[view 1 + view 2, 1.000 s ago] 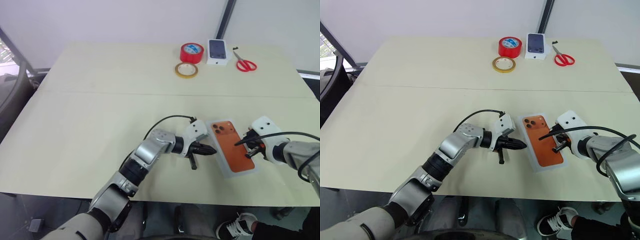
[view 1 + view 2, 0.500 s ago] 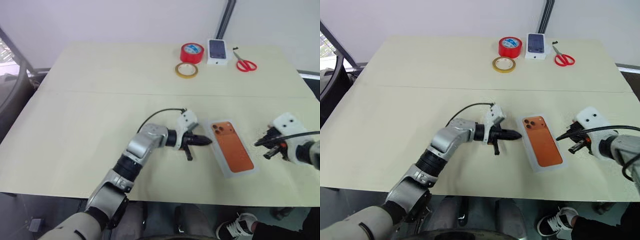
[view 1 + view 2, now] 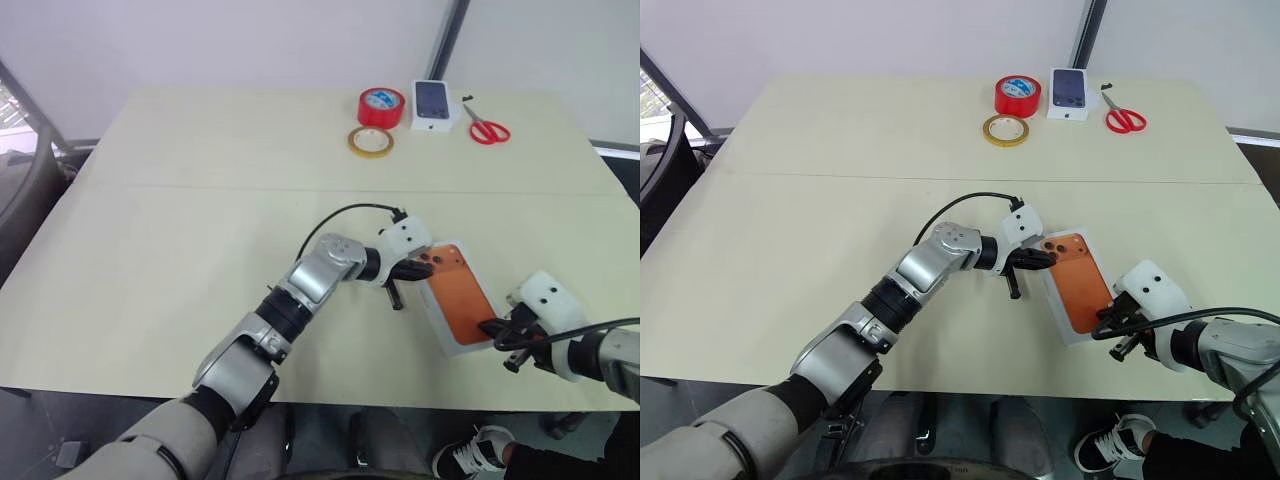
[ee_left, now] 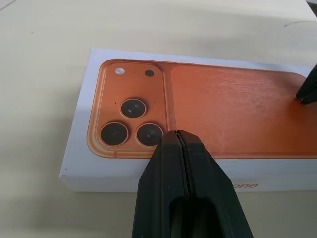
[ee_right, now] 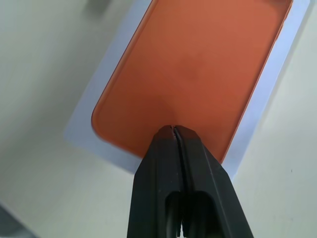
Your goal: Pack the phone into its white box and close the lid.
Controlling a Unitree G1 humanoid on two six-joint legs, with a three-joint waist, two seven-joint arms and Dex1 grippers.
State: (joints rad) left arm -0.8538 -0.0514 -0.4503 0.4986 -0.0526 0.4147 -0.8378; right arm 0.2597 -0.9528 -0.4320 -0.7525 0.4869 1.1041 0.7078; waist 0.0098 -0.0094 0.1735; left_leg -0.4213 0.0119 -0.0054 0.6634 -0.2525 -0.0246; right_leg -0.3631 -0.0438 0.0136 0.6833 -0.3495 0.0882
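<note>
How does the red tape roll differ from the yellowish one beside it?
The red tape roll is taller and thicker; the yellowish tape roll is a thin, low ring. The red one lies beside the small white box; the yellowish one lies nearer the robot. Both lie flat on the table.

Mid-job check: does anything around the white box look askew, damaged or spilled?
Only the white box looks off: it lies diagonal to the table edges, between the shut left end effector and the shut right end effector. No damage or spill shows.
</note>
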